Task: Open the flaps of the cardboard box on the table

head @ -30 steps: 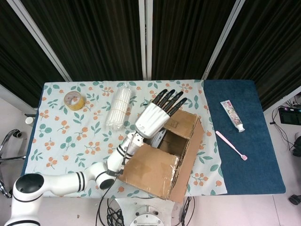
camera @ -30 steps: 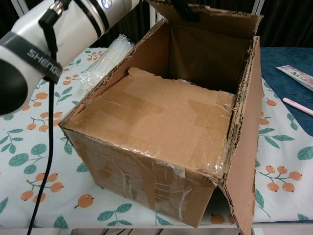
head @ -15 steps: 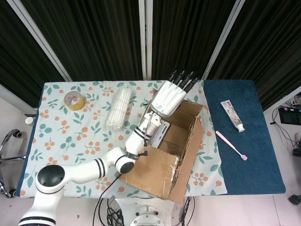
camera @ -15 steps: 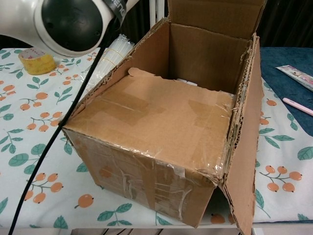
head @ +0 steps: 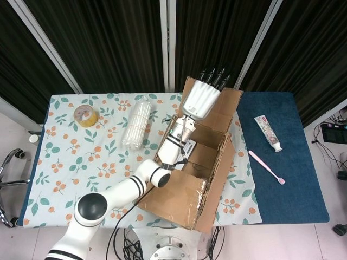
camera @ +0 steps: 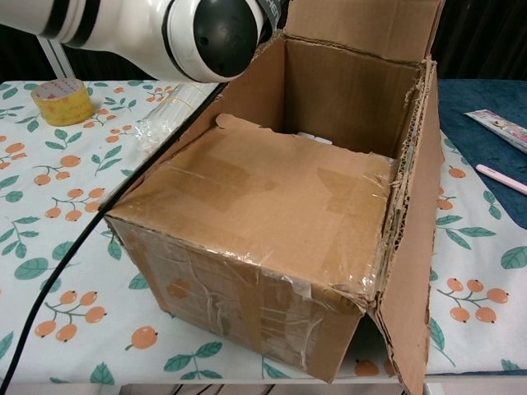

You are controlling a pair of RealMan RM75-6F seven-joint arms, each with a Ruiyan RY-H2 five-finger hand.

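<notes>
The cardboard box stands at the table's front middle. Its far flap is tipped up and back, and my left hand lies flat against the flap's inner face with fingers straight, holding nothing. The near flap, covered in tape, still lies across the front half of the opening. The right flap hangs down outside the box. In the chest view only the left arm's elbow shows above the box. My right hand is in neither view.
A yellow tape roll and a clear bundle of straws lie left of the box on the flowered cloth. On the blue cloth to the right lie a toothpaste tube and a pink toothbrush.
My left hand has moved away from me across the box, pushing the far flap from leaning over the opening up and back past upright.
</notes>
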